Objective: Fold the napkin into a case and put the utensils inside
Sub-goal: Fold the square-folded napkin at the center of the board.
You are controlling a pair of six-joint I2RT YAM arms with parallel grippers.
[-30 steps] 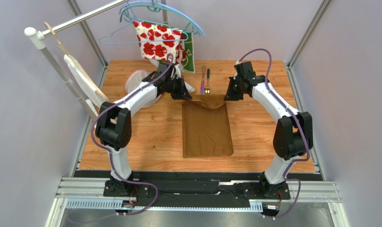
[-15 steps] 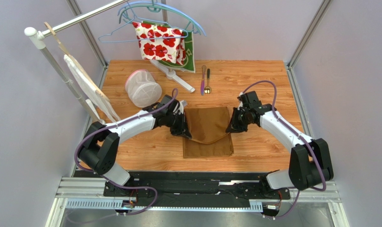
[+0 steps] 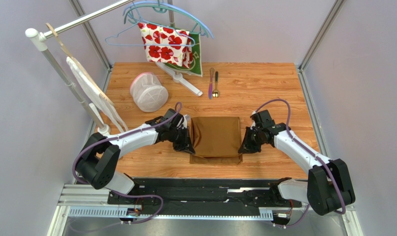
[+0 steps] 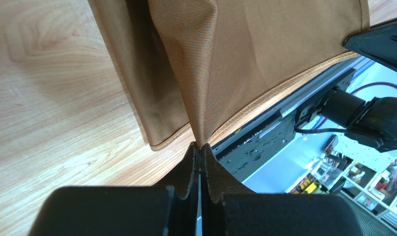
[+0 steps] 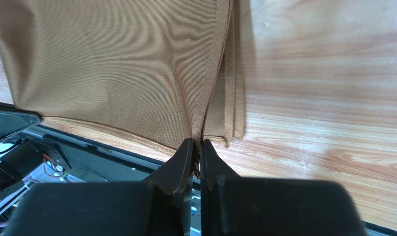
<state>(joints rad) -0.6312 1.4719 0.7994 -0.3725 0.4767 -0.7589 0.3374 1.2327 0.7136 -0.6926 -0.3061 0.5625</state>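
Grey walls [image 3: 363, 73] enclose our wooden table [image 3: 274, 88]; our left gripper [image 3: 188, 146] and right gripper [image 3: 244, 147] each pinch a napkin [image 3: 216, 135] corner.

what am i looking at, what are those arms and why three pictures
These are two robot arms bolted at the near edge of a wooden table. One picture comes from a fixed camera above and behind them; the other two from a small camera on each wrist, looking along its fingers. On the table lies a golden-brown napkin, partly folded over itself. The left gripper and the right gripper each pinch a corner of it, shut. Farther back lie two utensils, a round whitish container and a hanging flowered cloth.
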